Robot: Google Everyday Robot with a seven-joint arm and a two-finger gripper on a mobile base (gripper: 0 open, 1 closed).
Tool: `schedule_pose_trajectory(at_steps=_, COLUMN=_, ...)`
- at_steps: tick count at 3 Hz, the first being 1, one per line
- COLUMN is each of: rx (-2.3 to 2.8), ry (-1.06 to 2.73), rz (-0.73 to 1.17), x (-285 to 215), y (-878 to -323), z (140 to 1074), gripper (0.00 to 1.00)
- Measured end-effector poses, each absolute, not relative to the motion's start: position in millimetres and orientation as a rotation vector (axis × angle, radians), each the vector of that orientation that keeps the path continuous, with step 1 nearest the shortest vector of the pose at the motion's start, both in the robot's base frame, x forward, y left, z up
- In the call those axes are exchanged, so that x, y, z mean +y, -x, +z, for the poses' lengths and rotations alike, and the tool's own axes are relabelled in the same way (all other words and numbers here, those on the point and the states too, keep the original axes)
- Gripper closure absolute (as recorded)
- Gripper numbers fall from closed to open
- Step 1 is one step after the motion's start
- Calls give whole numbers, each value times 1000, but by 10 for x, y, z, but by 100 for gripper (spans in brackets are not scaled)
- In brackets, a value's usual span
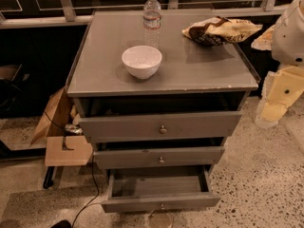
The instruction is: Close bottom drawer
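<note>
Looking down at the cabinet [109, 77] from its front. The bottom drawer [159, 201], lowest of 3 and w/ the slimmest grey front, is pulled well out of the cabinet; its inner floor and side walls show. Its small round knob [162, 206] sits mid-front.

My claw [160, 220], as far as I can make out, is the cream shape at the frame's right edge, just right of the cabinet. It is fully open and has hold of nothing, nor does it touch the knob. My arm [285, 56], white and cream, hangs off the cabinet's right side, apart from it.

Middle drawer [159, 156] sits above the open one and isn't out nearly as far. Top drawer [161, 126] is the tallest and widest, w/ a dark gap between it and the cabinet top. Each has 1 knob at centre.

On the cabinet top:
- white bowl [141, 61], upright, toward the front, a bit left of centre
- water bottle [152, 17], upright, just behind the bowl
- crumpled snack bag [218, 31], lying flat at the back right corner

Left of the cabinet, on the floor [256, 184]: a brown paper bag [53, 115] leaning, a cardboard piece [66, 152] beside it, and a black cable [93, 194] running down past the cabinet's front left corner.
</note>
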State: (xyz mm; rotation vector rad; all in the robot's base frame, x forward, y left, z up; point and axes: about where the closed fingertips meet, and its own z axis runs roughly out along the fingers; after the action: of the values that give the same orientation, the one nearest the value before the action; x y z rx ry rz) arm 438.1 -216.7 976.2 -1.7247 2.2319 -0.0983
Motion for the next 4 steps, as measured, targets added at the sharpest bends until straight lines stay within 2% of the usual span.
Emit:
schedule_pose_trajectory(at_steps=1, rx=2232, ry=1725, rz=-98, x=-2167, y=-4381, z=9762, gripper=0)
schedule_pose_trajectory(at_steps=2, rx=2232, ry=1725, rz=-98, x=-2167, y=-4381, z=9762, gripper=9)
schedule_pose_trajectory(at_steps=3, rx=2217, ry=1707, rz=-77, x=-2151, y=-4376, z=9609, gripper=32)
schedule_pose_trajectory(at_steps=4, rx=2181, ry=1671, rz=11, x=-2105, y=-4295, z=9047, gripper=55)
